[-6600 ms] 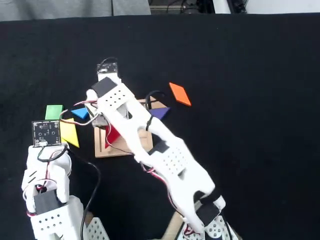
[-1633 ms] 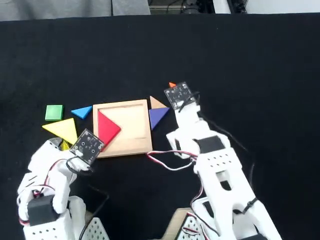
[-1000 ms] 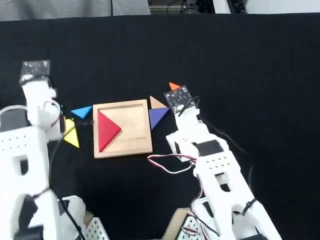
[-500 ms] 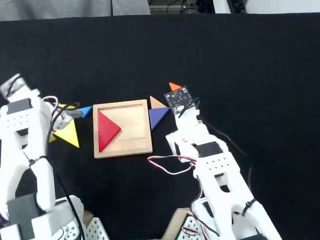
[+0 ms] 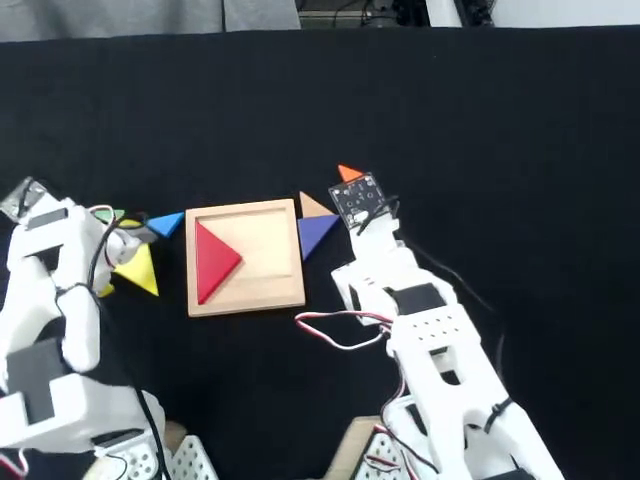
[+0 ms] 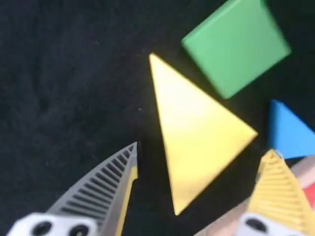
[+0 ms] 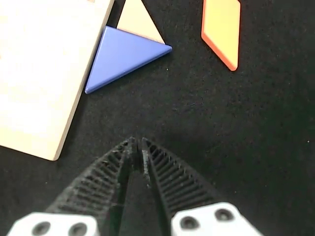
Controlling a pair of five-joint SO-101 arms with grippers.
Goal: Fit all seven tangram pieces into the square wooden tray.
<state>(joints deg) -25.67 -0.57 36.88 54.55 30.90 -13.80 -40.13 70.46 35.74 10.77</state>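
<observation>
the square wooden tray (image 5: 270, 290) lies flat on the black-covered table (image 5: 500, 120), left of the table's middle and nearer its front edge than its far edge. inside it is one piece, a large red triangle (image 5: 213, 260). its long side runs along the tray's left wall and its point faces the tray's middle. the rest of the tray floor is bare wood.

the other six pieces lie on the cloth outside the tray. just off the tray's left wall is a large yellow triangle (image 6: 197, 157). a green square (image 6: 236, 46) sits just beside it on the side toward the table's far edge, and a small blue triangle (image 6: 290, 132) lies near the tray's far left corner.

the left gripper (image 6: 203, 150) hangs low over the yellow triangle. its jaws are spread wide, one grey finger and one yellow finger on either side of the piece. we see a gap of cloth between each finger and the piece.

off the tray's right wall, at its far right corner, a violet-blue triangle (image 7: 123, 56) has one side along the tray. a pale tan triangle (image 7: 138, 22) touches it along one side. an orange parallelogram (image 7: 222, 29) lies apart from these two, farther toward the table's far edge.

the right gripper (image 7: 138, 145) hovers over bare cloth near the tray's right wall. its black jaws are pressed together with nothing between them.
</observation>
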